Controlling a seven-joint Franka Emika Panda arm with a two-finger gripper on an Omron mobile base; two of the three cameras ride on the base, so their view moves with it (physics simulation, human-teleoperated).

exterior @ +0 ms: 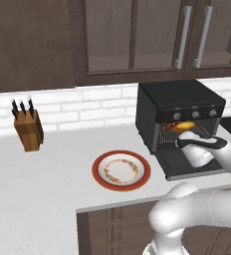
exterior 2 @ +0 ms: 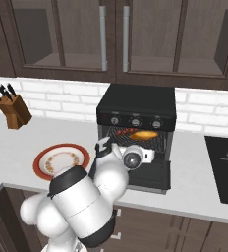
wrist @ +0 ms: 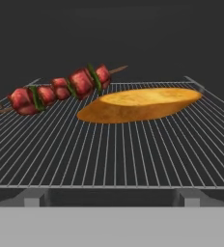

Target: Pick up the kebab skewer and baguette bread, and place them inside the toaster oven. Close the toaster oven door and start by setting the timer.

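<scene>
Knife block (exterior: 28, 130) stands at far left of the bench (exterior: 48, 179), against the tiled wall, well apart from everything else. Next along, the red-rimmed plate (exterior: 121, 171) lies flat on the bench with nothing on it. Right of the plate, the toaster oven (exterior: 179, 107) sits with the toaster oven door (exterior: 187, 164) dropped flat toward the robot. Inside, on the wire rack (wrist: 114, 154): the kebab skewer (wrist: 61, 89) lies to the left and rear, slanted, and the baguette bread (wrist: 140, 103) lies just beside it to the right, flat on the wires; whether the two touch cannot be told. The end effector (exterior 2: 102, 146) sits at the oven mouth above the lowered door, fingers spread fully apart, holding nothing. Judgement: both foods are loaded, so the step in hand is pushing the loaded rack back into the oven, before shutting the door. To do it well: push the rack straight in, then draw the hand straight back along the rack line before any sideways swing, so the fingers do not catch the wires or nudge the loaf; then come under the door's outer edge and lift along the hinge arc. Risk: pushing off-centre could skid the oven on the bench. Timer knobs (exterior 2: 135, 121) remain for after.
</scene>
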